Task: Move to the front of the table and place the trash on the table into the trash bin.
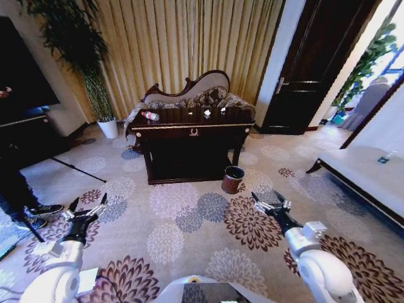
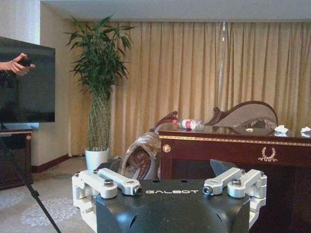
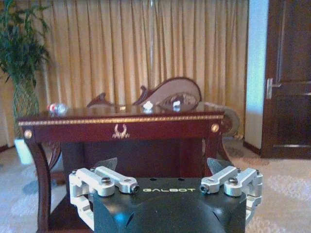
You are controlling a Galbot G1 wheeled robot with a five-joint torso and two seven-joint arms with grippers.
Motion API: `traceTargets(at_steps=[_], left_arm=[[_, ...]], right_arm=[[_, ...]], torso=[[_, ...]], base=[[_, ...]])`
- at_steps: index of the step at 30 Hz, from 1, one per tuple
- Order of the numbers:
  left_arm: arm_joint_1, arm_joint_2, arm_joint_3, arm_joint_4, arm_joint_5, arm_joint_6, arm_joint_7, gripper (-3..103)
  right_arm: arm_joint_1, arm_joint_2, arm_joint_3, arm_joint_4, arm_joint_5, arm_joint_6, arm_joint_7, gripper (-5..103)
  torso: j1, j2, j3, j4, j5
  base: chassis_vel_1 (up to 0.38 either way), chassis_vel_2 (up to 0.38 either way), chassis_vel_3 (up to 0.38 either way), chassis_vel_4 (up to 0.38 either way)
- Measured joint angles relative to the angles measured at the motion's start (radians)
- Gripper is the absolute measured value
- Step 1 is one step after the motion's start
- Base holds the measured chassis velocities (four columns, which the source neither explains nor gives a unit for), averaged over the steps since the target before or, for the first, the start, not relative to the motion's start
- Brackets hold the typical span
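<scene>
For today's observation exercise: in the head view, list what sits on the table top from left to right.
On the table: water bottle → first paper scrap → second paper scrap → third paper scrap.

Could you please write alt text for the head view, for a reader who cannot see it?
A dark wooden table stands ahead across floral carpet, bearing a water bottle and three paper scraps, with the trash bin by its right leg. The open left pincer and right pincer hover low in front.
</scene>
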Motion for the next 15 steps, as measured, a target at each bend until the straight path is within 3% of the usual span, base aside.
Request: traceTargets(at_steps=[8,15], left_arm=[[0.000,-0.003,0.021,0.015,0.022,-0.035,-0.001,100],[-0.020,-0.003,0.037,0.035,0.026,-0.082,-0.005,100]], right_arm=[[0.009,-0.001,0.002,0.034,0.034,-0.025,0.035,100],[0.030,0.014,-0.024,-0.037,-0.002,0.114,0.035,100]], torso=[[0.000,0.000,0.000,0.0000,0.0000],[0.000,0.000,0.000,0.0000,0.0001]], base=[[0.000,0.000,0.000,0.000],[0.000,0.000,0.000,0.000]])
